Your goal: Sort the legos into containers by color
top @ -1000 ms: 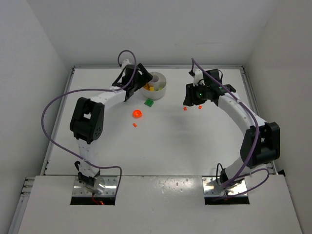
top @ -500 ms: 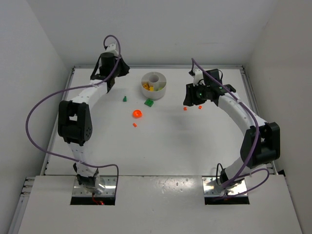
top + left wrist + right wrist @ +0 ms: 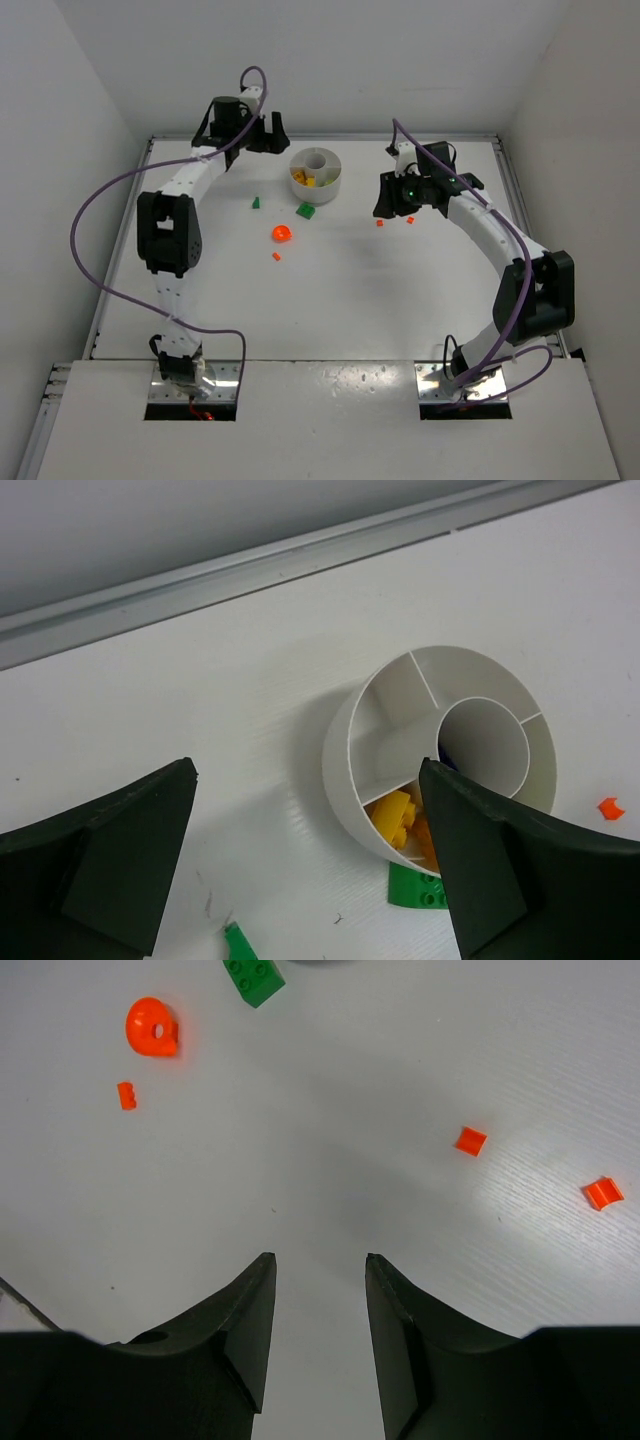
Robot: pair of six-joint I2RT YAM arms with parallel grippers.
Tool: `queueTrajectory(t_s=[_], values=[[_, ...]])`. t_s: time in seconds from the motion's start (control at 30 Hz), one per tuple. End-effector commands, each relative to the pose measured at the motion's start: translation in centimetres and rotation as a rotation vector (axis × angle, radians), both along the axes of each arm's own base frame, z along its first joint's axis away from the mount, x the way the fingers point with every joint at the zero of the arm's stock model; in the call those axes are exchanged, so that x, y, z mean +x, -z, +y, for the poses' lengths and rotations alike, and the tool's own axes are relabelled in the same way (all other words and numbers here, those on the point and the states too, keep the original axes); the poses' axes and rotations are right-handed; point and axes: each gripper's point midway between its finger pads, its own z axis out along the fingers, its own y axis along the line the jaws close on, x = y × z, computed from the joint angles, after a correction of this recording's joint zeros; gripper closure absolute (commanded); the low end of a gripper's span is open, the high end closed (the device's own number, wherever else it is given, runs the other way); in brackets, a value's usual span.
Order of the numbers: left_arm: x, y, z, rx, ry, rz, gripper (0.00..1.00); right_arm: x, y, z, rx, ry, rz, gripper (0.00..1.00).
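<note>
The round white dish (image 3: 331, 182) with dividers stands at the back centre. It holds yellow and orange bits (image 3: 393, 815). My left gripper (image 3: 268, 134) hovers just left of the dish (image 3: 345, 770); in its wrist view the left gripper (image 3: 307, 770) is wide open and empty. A green brick (image 3: 306, 210) lies against the dish's near side (image 3: 420, 890). A small green bit (image 3: 256, 203) lies to its left (image 3: 238, 942). My right gripper (image 3: 388, 207) is open and empty above bare table (image 3: 319, 1257). A round orange piece (image 3: 151, 1027) and small orange bits (image 3: 470, 1140) lie ahead of it.
White walls close the table on three sides, with a metal rail (image 3: 250, 570) along the back edge. A tiny orange bit (image 3: 277, 257) lies below the round orange piece (image 3: 281, 233). Two orange bits (image 3: 380, 222) lie under the right gripper.
My left arm swung from over the dish to the back left, then came back right towards the dish, uncovering the small green bit. The right arm has not moved.
</note>
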Motion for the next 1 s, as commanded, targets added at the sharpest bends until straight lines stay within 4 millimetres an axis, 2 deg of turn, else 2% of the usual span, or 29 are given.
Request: queueTrajectory(t_s=[0.0, 0.07, 0.2, 0.33, 0.6, 0.63, 0.83, 0.97], values=[[0.6, -1.6, -2.3, 0.031, 0.037, -0.064, 0.00, 0.4, -0.5, 0.5, 0.019, -0.022, -0.030, 0.58], [0.6, -1.3, -2.9, 0.061, 0.032, -0.067, 0.04, 0.4, -0.5, 0.5, 0.019, -0.022, -0.030, 0.58], [0.9, 0.7, -4.3, 0.160, 0.022, -0.032, 0.06, 0.4, -0.5, 0.5, 0.015, -0.028, -0.035, 0.58], [1.4, 2.0, -3.9, 0.196, -0.024, -0.008, 0.06, 0.4, -0.5, 0.5, 0.015, -0.028, -0.035, 0.58], [2.0, 2.8, -2.4, 0.251, -0.100, 0.004, 0.06, 0.4, -0.5, 0.5, 0.015, -0.028, -0.035, 0.58], [2.1, 3.3, -2.2, 0.258, -0.107, 0.013, 0.06, 0.4, -0.5, 0.5, 0.015, -0.028, -0.035, 0.58], [2.2, 3.7, -2.0, 0.273, -0.111, 0.018, 0.06, 0.4, -0.2, 0.5, 0.013, -0.028, -0.026, 0.58], [2.2, 4.8, -1.6, 0.300, -0.119, 0.045, 0.06, 0.4, -0.2, 0.5, 0.013, -0.028, -0.026, 0.58]])
